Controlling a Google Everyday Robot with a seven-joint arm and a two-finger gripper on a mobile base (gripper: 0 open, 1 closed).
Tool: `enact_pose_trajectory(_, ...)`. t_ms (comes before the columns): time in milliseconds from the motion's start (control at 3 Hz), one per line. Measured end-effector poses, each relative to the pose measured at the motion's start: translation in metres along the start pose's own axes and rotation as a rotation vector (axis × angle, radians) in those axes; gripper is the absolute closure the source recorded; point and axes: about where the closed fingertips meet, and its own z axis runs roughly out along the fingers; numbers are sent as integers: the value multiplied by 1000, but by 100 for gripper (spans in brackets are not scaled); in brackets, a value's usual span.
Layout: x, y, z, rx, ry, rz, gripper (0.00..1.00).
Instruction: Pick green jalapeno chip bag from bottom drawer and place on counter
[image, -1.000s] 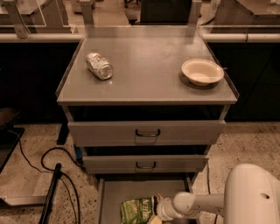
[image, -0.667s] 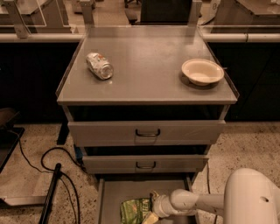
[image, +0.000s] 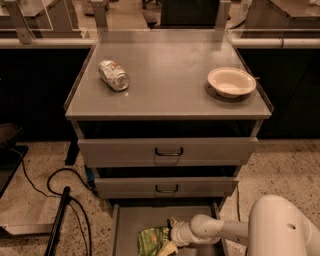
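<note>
inspection note: over the last second i saw the pincer (image: 169, 246) creep leftward inside the wide shallow grey metal bottom drawer (image: 145, 216), closing on the crinkly green jalapeno chip bag (image: 151, 240), which lay unmoved just left of it. the pincer was fully open. i judged the lift to the flat grey metal counter (image: 170, 60) above not yet begun.

Overall light: warm, yellowish, coming from overhead.
Bench (image: 170, 95): brightest surface, with a soft sheen toward the far edge.
Bowl (image: 231, 81): dark shadow at its near side.
Can (image: 114, 75): small glints on the metal.
Under the bench lip: deep band of shadow.
Bottom drawer (image: 131, 220): dim, shaded from above.
Hand (image: 172, 239): low in the bottom drawer against the green bag (image: 151, 241), dimly lit.
Surroundings: nearly black on both sides.
</note>
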Motion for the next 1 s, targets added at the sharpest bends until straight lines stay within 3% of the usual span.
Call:
enact_pose_trajectory(667,20,3,32,-26,30,42,0)
enact_pose_trajectory(1000,20,3,32,-26,30,42,0)
